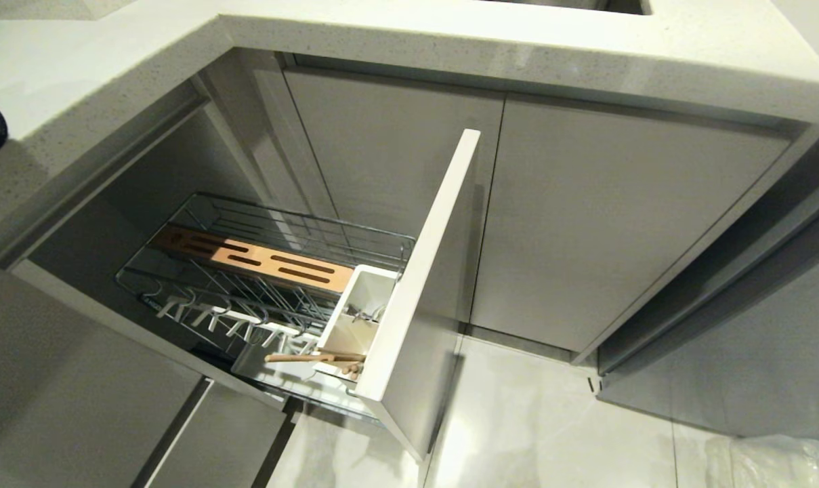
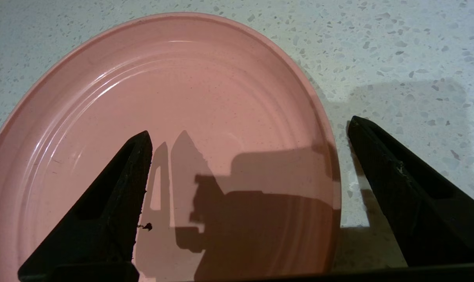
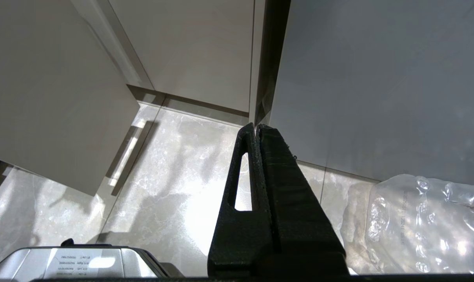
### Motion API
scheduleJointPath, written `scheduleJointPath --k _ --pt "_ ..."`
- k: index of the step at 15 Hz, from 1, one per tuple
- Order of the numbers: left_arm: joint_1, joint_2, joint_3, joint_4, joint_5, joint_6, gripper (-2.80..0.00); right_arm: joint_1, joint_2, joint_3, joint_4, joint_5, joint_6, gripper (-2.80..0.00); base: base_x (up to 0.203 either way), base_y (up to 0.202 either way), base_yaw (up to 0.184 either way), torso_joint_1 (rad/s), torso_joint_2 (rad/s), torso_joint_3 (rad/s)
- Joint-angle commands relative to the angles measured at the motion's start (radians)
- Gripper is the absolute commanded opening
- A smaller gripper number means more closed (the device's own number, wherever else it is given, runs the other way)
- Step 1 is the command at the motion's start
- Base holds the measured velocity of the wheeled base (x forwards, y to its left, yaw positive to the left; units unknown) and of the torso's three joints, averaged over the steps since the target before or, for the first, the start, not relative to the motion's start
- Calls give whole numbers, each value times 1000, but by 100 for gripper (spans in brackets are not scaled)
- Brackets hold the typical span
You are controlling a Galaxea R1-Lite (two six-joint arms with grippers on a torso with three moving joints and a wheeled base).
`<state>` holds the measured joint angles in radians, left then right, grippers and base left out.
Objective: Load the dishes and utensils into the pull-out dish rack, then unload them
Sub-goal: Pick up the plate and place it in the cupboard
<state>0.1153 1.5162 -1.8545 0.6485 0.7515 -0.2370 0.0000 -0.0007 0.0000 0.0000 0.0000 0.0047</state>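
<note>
Speckled white countertop (image 2: pixel 397 47) above grey cabinets and marble floor (image 3: pixel 174 176).
Left gripper (image 2: pixel 248 129) gaped over pink plate (image 2: pixel 182 98); right gripper (image 3: pixel 257 127) clenched, empty; label unreadable.

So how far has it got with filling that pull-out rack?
Partly. The dish rack is pulled out, and the chopsticks already lie by its white caddy. In hand: the left end effector is open astride the pink plate's rim on the countertop. The plate is not yet loaded; loading follows.

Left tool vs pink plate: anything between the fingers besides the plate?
No. In the left wrist view the open left tool straddles the pink plate's rim; between the fingers lie only plate and bare speckled countertop.
</note>
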Motion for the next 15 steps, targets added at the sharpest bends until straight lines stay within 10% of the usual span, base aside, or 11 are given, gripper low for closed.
scheduleJointPath --k 1,11,12,15 --pt "5 -1 0 3 5 -2 0 0 1 0 0 0 0 -280 0 0 0 0 0 0" --pt "7 -1 0 3 6 -2 0 0 1 0 0 0 0 -280 0 0 0 0 0 0" --pt "9 -1 0 3 6 -2 -280 0 1 0 0 0 0 -280 0 0 0 0 0 0" --pt "9 -4 -8 3 5 -2 -280 0 1 0 0 0 0 -280 0 0 0 0 0 0"
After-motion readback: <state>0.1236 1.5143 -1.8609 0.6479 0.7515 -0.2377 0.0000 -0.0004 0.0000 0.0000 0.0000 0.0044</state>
